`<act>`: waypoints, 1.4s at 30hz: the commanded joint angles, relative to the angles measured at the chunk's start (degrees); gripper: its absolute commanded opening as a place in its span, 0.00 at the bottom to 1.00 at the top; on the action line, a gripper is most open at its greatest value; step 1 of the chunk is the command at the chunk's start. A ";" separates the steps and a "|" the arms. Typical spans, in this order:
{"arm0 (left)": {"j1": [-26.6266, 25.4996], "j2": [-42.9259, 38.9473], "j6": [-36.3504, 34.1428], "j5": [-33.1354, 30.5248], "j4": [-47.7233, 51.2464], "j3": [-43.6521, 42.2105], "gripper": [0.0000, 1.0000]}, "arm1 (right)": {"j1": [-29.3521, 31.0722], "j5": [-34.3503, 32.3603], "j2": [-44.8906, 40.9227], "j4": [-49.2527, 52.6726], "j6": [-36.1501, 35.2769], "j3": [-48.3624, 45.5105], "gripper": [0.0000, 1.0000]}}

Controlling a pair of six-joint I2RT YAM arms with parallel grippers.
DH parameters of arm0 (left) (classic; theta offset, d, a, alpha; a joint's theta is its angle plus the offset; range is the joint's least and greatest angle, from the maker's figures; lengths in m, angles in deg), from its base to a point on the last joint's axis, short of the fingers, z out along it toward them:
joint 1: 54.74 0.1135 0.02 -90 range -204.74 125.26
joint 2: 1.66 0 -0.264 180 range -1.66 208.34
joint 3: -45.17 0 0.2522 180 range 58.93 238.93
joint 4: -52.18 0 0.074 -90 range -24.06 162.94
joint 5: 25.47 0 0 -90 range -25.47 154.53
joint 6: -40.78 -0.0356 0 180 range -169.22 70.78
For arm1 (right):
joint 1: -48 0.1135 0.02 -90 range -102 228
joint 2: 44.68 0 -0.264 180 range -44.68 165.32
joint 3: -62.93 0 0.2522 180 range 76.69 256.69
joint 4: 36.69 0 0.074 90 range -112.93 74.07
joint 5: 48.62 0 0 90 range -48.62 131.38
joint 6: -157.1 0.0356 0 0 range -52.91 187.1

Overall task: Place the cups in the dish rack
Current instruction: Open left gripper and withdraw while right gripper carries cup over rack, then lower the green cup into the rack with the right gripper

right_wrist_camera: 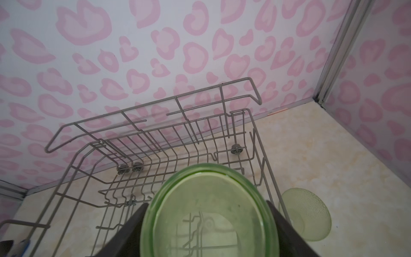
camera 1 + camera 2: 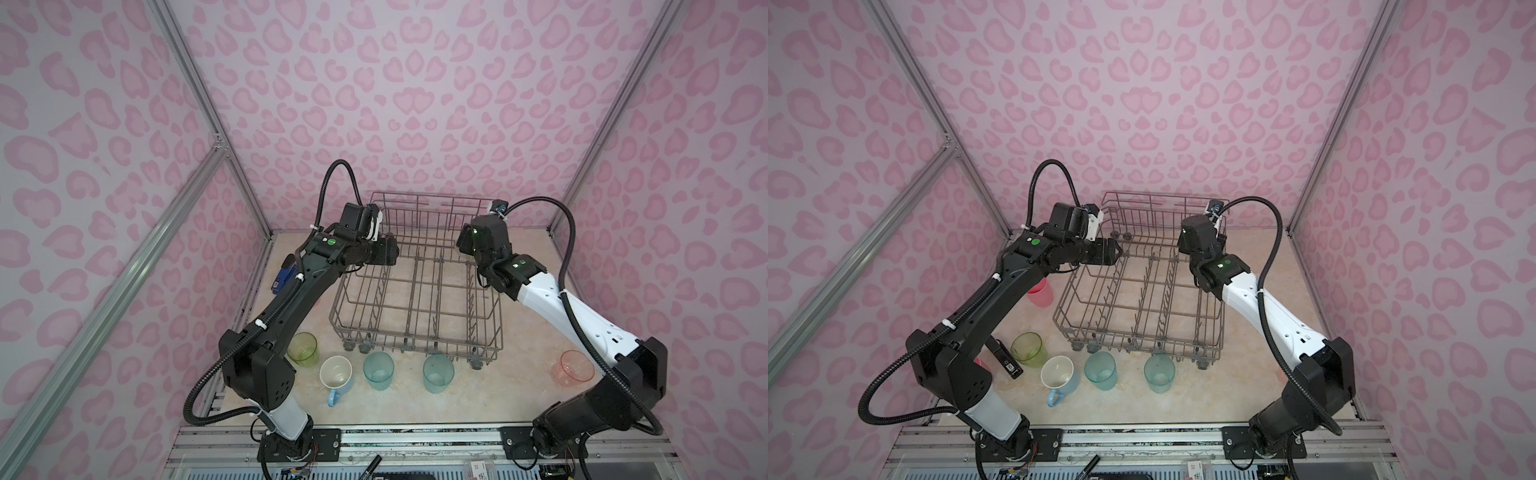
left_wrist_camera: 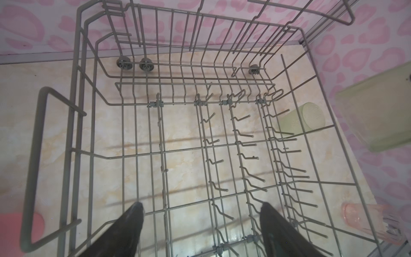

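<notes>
The grey wire dish rack [image 2: 497, 299] [image 2: 1221, 316] stands mid-table with nothing in it. My left gripper [image 3: 201, 209] hangs open over its left far part, nothing between the fingers. My right gripper [image 1: 206, 222] is shut on a yellow-green tumbler [image 1: 209, 200] above the rack's right far side. A second green tumbler [image 1: 307, 214] stands upright just outside the rack. In front of the rack stand a yellow-green tumbler [image 2: 303, 349], a light-blue mug [image 2: 336, 374] and two teal tumblers [image 2: 378, 370] [image 2: 438, 372]. A salmon tumbler [image 2: 575, 368] is at the right, a pink one [image 2: 1040, 293] at the left.
A blue stapler [image 2: 284, 274] lies by the left wall behind my left arm. The rack's taller rail [image 1: 155, 104] runs along its far side, close to the back wall. Upright tines [image 3: 244, 155] fill the rack's right half.
</notes>
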State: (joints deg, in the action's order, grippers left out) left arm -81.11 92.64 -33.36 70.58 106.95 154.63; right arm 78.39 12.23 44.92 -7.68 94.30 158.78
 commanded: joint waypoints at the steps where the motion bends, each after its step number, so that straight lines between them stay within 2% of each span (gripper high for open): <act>1: -0.08 -3.39 -3.69 0.97 -4.77 -4.99 0.83 | 0.37 -7.80 3.31 -3.86 -8.27 0.36 0.47; 8: -0.08 -12.09 -6.46 3.36 -17.36 -16.85 0.83 | -0.28 -10.02 8.92 -14.06 -14.17 -1.84 0.48; 18: -0.08 -17.56 -5.23 3.06 -22.18 -23.75 0.83 | -3.27 -10.23 17.09 -25.24 -14.63 -2.41 0.49; 30: -0.08 -17.91 -4.41 1.86 -22.75 -24.40 0.83 | -5.86 -10.70 25.02 -25.87 -12.73 1.14 0.49; 42: -0.08 -18.28 -4.15 1.25 -23.20 -24.86 0.83 | -6.05 -10.37 27.50 -24.54 -9.65 0.08 0.50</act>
State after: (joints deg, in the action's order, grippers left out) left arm -81.16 75.16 -37.76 72.26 85.60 130.00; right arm 72.27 2.81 71.48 -31.94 83.37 159.30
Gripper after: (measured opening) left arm 0.824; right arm 0.705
